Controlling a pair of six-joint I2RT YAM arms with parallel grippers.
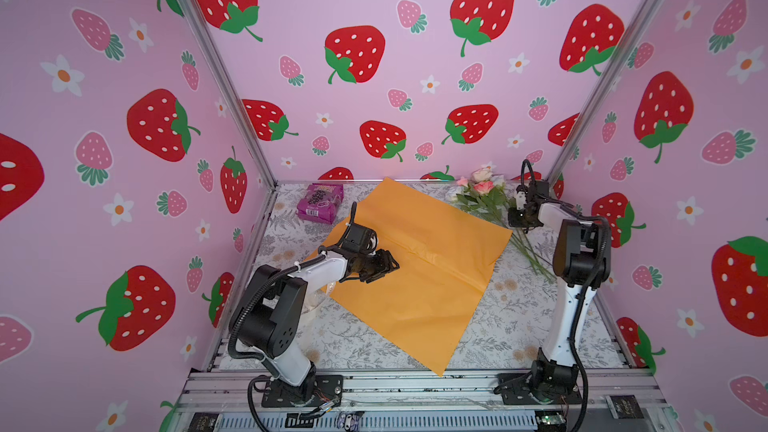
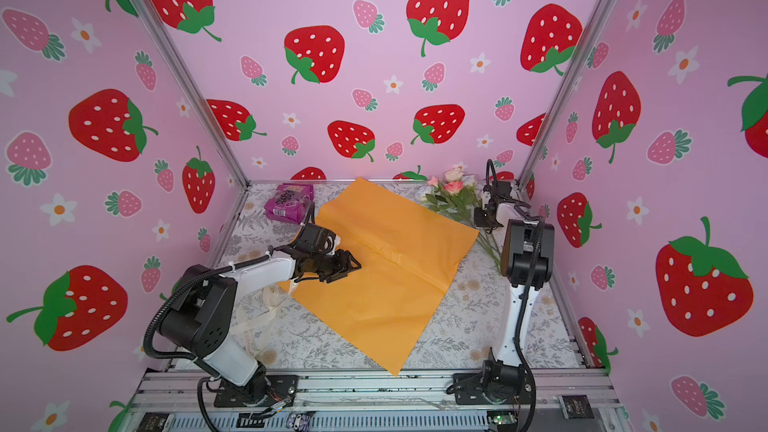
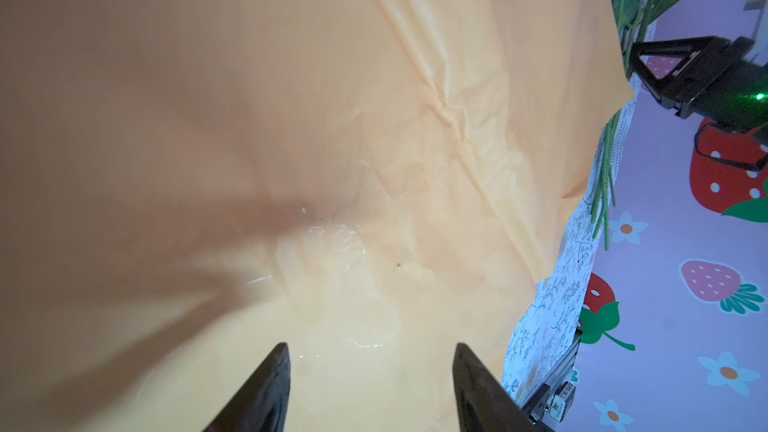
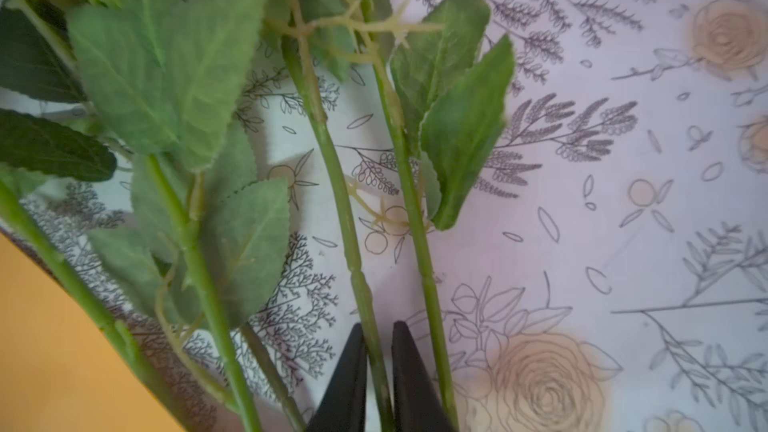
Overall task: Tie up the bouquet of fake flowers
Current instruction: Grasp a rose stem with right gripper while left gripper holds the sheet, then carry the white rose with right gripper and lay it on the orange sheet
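At the far left of the table [image 1: 511, 317] lies a purple packet [image 1: 320, 202], just beside the far left edge of the orange paper [image 1: 419, 284]. The left gripper [image 1: 392, 265] hovers over the left part of this paper and points to the right. In the left wrist view its jaws stand wide apart, and only the paper shows between them. The paper is spread flat in the middle of the table like a diamond, with one corner at the far wall and one at the near edge, and a crease runs across it. The bouquet [image 1: 484, 197] lies on the table at the far right, just beside the paper's right edge. Its long axis runs from far to near and slants a little to the right. The pink and white heads [image 1: 482, 180] point to the far wall, and the stem ends point near and right. The right gripper [image 4: 378, 326] is down over the stems. Its jaws are narrow and pinch one stem [image 4: 332, 160] between them, while the other stems lie loose on both sides.
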